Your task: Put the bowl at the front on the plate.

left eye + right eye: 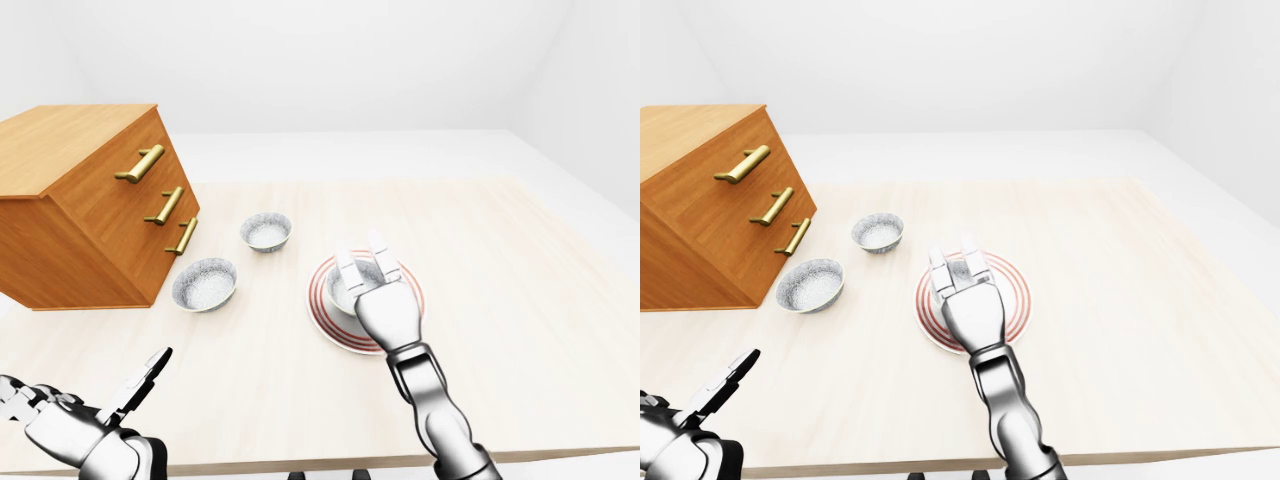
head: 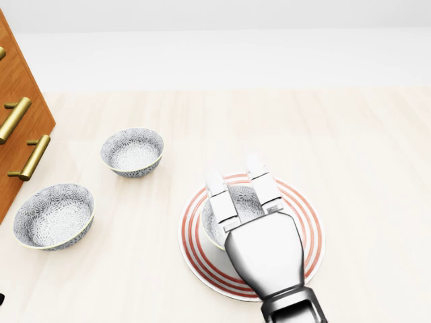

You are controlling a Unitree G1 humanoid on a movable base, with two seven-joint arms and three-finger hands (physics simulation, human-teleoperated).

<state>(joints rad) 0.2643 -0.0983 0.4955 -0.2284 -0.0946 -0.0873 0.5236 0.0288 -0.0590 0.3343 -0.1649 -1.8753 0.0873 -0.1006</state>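
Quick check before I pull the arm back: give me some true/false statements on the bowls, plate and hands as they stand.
1. A bowl sits on the plate. True.
2. The right hand is clamped on that bowl's rim. False: its fingers are stretched out open over the bowl.
3. Two other bowls lie on the table, left of the plate in the head view. True.
4. The left hand holds a bowl. False: it is open and empty, at the bottom left of the left-eye view.
5. The chest stands right of the plate. False: it is at the left, beyond the two other bowls.
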